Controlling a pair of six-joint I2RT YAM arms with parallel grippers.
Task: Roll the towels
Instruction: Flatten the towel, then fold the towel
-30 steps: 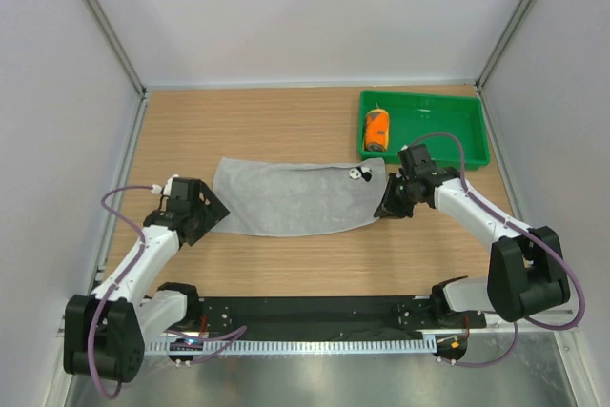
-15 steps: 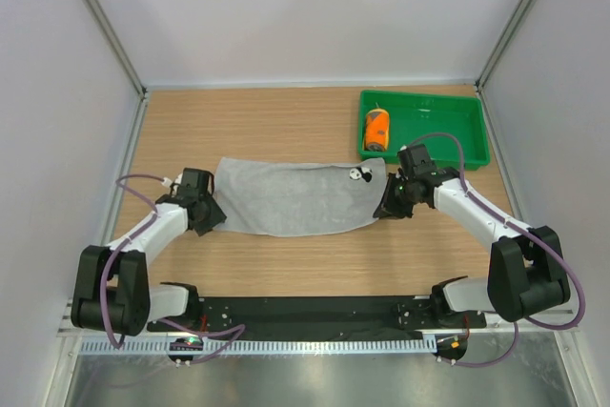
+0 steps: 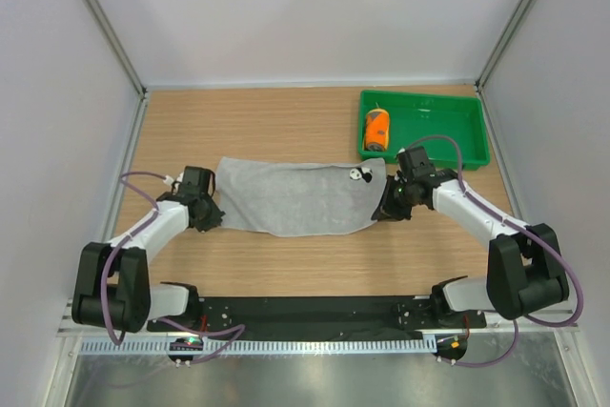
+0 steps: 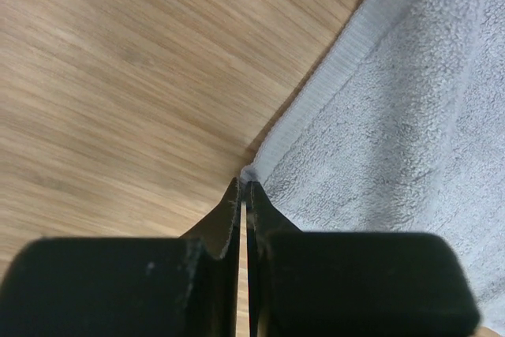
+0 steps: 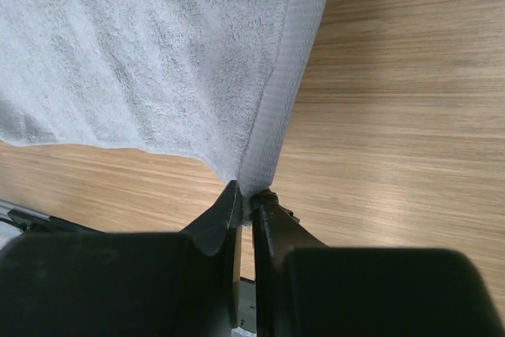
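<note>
The light grey towel point(image 3: 295, 199) lies spread flat across the middle of the table. My left gripper point(image 3: 212, 216) is at its near-left corner, and in the left wrist view the left gripper point(image 4: 245, 184) is shut with the grey towel point(image 4: 410, 116) corner pinched at its very tips. My right gripper point(image 3: 384, 209) is at the near-right corner. The right wrist view shows the right gripper point(image 5: 246, 196) shut on the grey towel's point(image 5: 158, 53) hemmed corner, which is raised slightly. The orange towel point(image 3: 377, 128) lies rolled in the tray.
The green plastic tray point(image 3: 419, 94) stands at the back right, just beyond the right arm. A small black-and-white thing point(image 3: 358, 175) rests on the grey towel's far-right corner. White walls close in the table on three sides.
My left gripper has moved in to the grey towel's near-left corner and gone from open to shut there. The right gripper has stayed shut on its corner, almost unmoved.
</note>
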